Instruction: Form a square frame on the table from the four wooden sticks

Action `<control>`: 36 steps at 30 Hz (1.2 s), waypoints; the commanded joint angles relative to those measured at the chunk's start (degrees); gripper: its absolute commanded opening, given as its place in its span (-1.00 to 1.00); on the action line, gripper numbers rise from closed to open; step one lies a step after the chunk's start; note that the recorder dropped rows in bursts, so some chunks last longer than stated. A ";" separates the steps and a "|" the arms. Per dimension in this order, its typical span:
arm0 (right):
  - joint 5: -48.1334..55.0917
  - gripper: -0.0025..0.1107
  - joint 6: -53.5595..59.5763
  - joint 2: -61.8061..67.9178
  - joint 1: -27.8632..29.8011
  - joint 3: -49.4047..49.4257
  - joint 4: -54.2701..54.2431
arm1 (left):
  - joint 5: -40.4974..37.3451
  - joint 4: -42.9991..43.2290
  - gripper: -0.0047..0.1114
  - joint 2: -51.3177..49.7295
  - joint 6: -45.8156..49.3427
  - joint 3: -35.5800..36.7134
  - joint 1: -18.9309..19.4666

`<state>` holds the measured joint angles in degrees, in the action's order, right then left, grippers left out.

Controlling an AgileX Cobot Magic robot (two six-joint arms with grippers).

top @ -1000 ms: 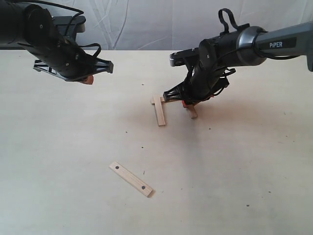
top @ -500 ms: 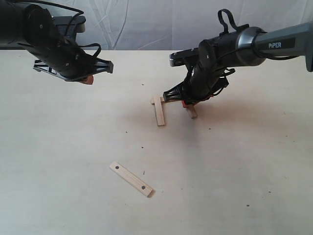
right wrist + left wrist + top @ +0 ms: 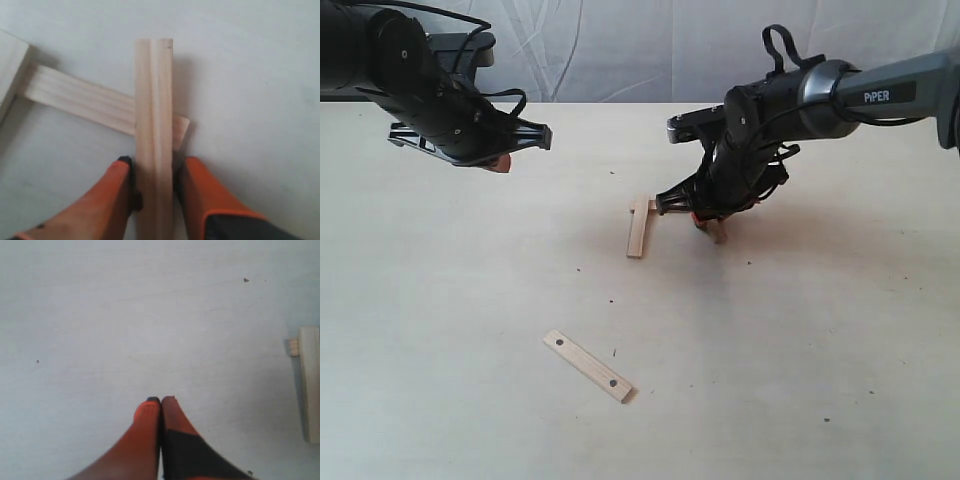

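A: R gripper (image 3: 152, 172), holding anything?
B: Its jaws flank the third stick (image 3: 154, 100), hard beside both edges; can't tell if they pinch it. Stick lies over the cross stick (image 3: 75, 97) end, on the table (image 3: 800, 350)
A: L gripper (image 3: 161, 402)?
B: Closed, empty, well off. The holed stick (image 3: 587, 366) lies alone nearer the cam, long axis diagonal, approx between both arms, neither clearly closer

There are four wooden sticks (image 3: 638, 228) (image 3: 587, 365) (image 3: 154, 90) (image 3: 75, 96), one table (image 3: 820, 350) and two arms (image 3: 415, 85) (image 3: 820, 90).
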<state>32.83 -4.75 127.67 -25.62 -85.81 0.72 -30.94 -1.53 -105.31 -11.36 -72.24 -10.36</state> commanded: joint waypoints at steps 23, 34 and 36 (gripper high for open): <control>13.50 -0.95 -13.75 0.86 0.28 -5.85 15.65 | -0.94 -0.47 -0.92 0.62 -0.15 0.09 0.02; 14.56 -0.95 -2.73 1.25 0.28 -5.85 0.61 | -0.59 -0.44 -0.92 0.62 -0.15 0.09 0.02; 15.07 -0.95 -2.73 0.71 0.28 -5.85 0.12 | -0.59 -0.44 -0.92 0.62 -0.15 0.09 0.02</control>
<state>47.14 -8.11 129.25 -25.62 -91.48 1.48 -32.13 -1.63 -105.31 -11.36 -72.24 -10.36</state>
